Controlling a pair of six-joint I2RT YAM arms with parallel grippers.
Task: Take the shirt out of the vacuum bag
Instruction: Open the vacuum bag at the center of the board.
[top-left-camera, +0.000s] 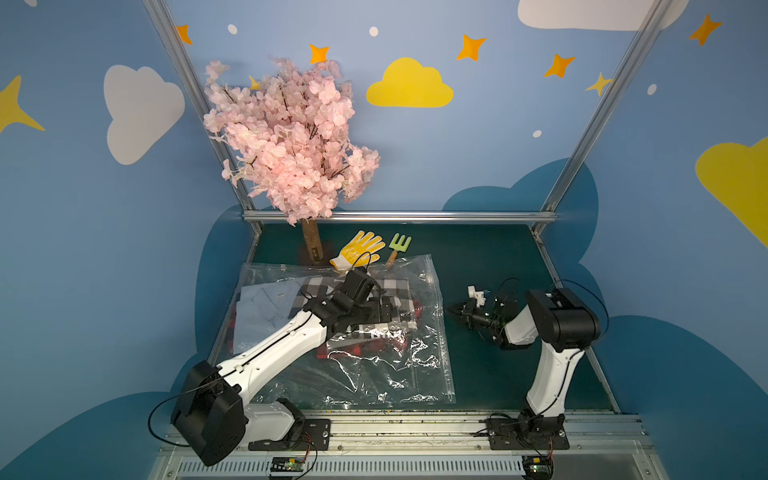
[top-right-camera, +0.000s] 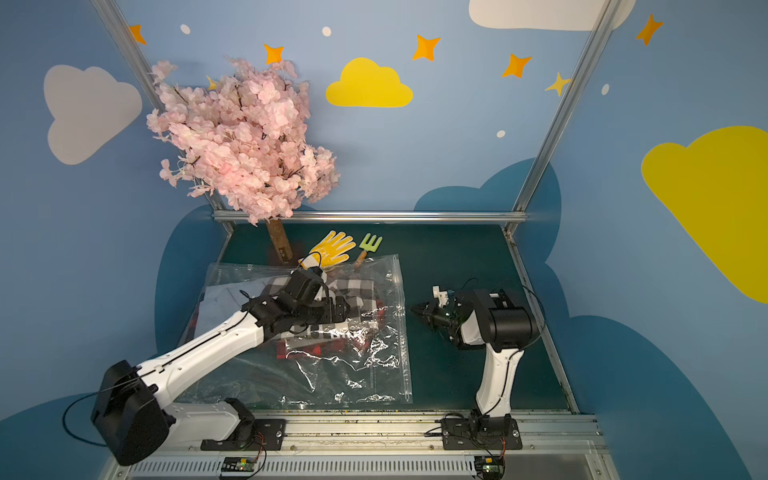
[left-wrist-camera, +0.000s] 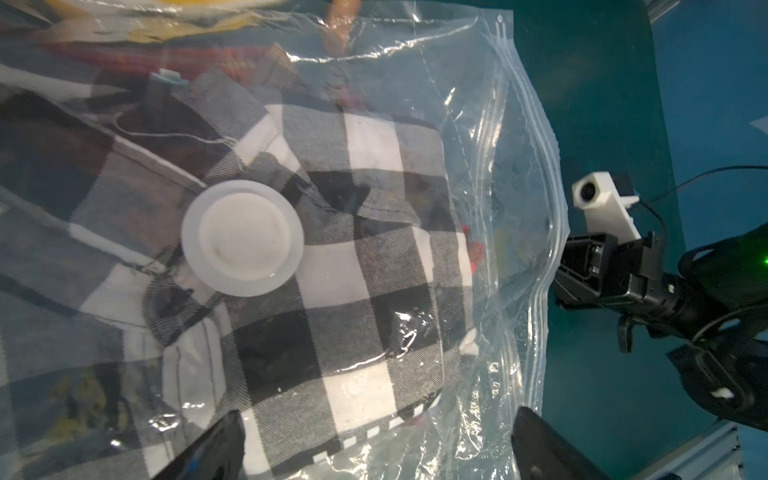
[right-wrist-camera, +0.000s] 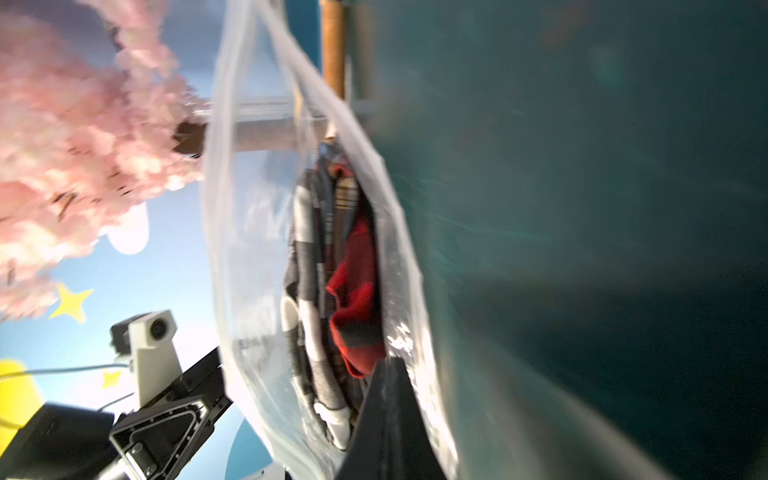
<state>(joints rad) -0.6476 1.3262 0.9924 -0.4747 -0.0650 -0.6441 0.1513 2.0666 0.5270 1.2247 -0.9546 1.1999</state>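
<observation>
The vacuum bag (top-left-camera: 386, 374) (left-wrist-camera: 498, 166) lies flat on the green table, its zip-seal edge towards my right arm. Folded clothes lie inside it. On top is a black-and-white checked shirt (top-left-camera: 397, 291) (left-wrist-camera: 365, 257), under the round white valve (left-wrist-camera: 242, 237). A red one (right-wrist-camera: 357, 291) lies beneath it and a pale blue one (top-left-camera: 266, 307) beside it. My left gripper (top-left-camera: 384, 309) (left-wrist-camera: 378, 413) hovers open over the checked shirt, outside the plastic. My right gripper (top-left-camera: 449, 308) (right-wrist-camera: 392, 365) is shut on nothing at the bag's gaping mouth (right-wrist-camera: 232, 249).
A pink blossom tree (top-left-camera: 291, 137) stands at the back left, and its trunk (top-left-camera: 311, 245) is just behind the bag. A yellow glove (top-left-camera: 359, 249) and a green hand rake (top-left-camera: 399, 245) lie along the bag's far edge. Bare table (top-left-camera: 498, 257) extends behind the right arm.
</observation>
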